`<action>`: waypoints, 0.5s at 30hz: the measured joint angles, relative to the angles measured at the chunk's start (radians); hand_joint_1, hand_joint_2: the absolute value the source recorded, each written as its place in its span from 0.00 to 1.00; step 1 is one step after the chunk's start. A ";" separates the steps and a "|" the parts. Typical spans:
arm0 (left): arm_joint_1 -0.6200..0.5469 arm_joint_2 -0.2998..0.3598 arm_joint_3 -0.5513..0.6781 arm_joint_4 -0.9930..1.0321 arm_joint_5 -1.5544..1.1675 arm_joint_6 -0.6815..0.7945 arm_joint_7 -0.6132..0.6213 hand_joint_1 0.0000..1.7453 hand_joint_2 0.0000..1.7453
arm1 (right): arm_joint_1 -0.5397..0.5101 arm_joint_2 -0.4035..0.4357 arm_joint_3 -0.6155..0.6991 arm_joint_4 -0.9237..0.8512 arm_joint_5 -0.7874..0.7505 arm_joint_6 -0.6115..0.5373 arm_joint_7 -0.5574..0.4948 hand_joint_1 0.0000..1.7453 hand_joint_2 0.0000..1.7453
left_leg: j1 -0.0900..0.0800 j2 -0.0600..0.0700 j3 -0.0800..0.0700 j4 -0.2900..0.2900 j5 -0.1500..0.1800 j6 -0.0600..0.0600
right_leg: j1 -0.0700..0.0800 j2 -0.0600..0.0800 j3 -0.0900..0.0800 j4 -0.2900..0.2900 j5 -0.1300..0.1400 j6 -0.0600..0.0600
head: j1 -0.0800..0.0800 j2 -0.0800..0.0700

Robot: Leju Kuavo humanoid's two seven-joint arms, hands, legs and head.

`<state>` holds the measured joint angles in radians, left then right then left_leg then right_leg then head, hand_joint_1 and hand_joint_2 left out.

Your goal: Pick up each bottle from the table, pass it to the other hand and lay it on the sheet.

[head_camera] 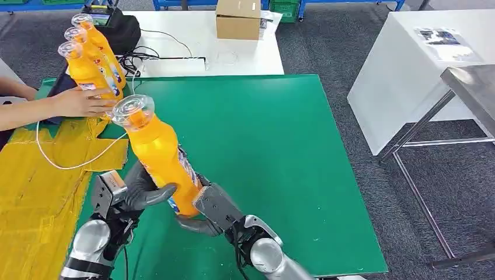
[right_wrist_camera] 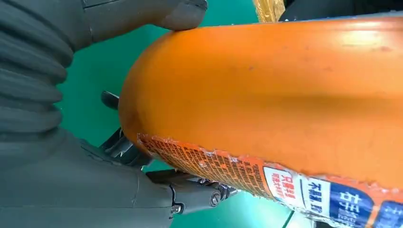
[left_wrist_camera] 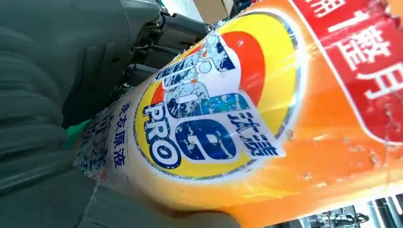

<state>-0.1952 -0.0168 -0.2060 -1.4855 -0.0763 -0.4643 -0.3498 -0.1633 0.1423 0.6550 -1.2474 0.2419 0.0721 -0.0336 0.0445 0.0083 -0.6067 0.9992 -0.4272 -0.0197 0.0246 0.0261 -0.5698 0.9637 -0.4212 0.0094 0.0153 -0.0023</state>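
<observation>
Midway: handover. Both left hand (head_camera: 137, 192) and right hand (head_camera: 207, 210) clasp tall orange plastic detergent bottle (head_camera: 160, 157), tilted above green mat (head_camera: 274, 151). Next: one hand releases; crumpled yellow sheet (head_camera: 35, 186) lies left.

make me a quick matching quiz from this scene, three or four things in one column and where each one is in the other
Things:
1. held bottle
2. three bottles
3. cardboard box
4. yellow sheet

Places:
A. on the white table at the back
B. left of the green mat
C. between both robot hands
D. under a person's hand

Pairs: 1-C, 2-D, 3-A, 4-B
</observation>
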 measured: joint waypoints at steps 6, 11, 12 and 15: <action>-0.004 0.006 -0.008 0.000 -0.085 0.064 -0.019 1.00 1.00 | -0.001 -0.006 -0.003 0.000 0.004 -0.003 -0.001 1.00 1.00 | 0.000 0.000 0.000 0.000 0.000 0.000 | 0.000 0.000 0.000 0.000 0.000 0.000 | 0.000 0.000; -0.006 0.009 -0.014 0.000 -0.090 0.069 -0.020 1.00 1.00 | -0.001 -0.008 -0.004 0.000 0.004 -0.003 -0.001 1.00 1.00 | 0.000 0.000 0.000 0.000 0.000 0.000 | 0.000 0.000 0.000 0.000 0.000 0.000 | 0.000 0.000; -0.006 0.009 -0.014 0.000 -0.090 0.069 -0.020 1.00 1.00 | -0.001 -0.008 -0.004 0.000 0.004 -0.003 -0.001 1.00 1.00 | 0.000 0.000 0.000 0.000 0.000 0.000 | 0.000 0.000 0.000 0.000 0.000 0.000 | 0.000 0.000; -0.007 0.010 -0.015 0.000 -0.092 0.069 -0.020 1.00 1.00 | -0.001 -0.008 -0.004 0.000 0.004 -0.003 -0.001 0.00 1.00 | 0.000 0.000 0.000 0.000 0.000 0.000 | 0.000 0.000 0.000 0.000 0.000 0.000 | 0.000 0.000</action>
<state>-0.2027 -0.0072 -0.2209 -1.4855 -0.1679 -0.3952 -0.3700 -0.1644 0.1339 0.6508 -1.2478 0.2457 0.0687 -0.0347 0.0444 0.0083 -0.6069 0.9992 -0.4272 -0.0197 0.0245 0.0261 -0.5698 0.9637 -0.4212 0.0094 0.0153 -0.0023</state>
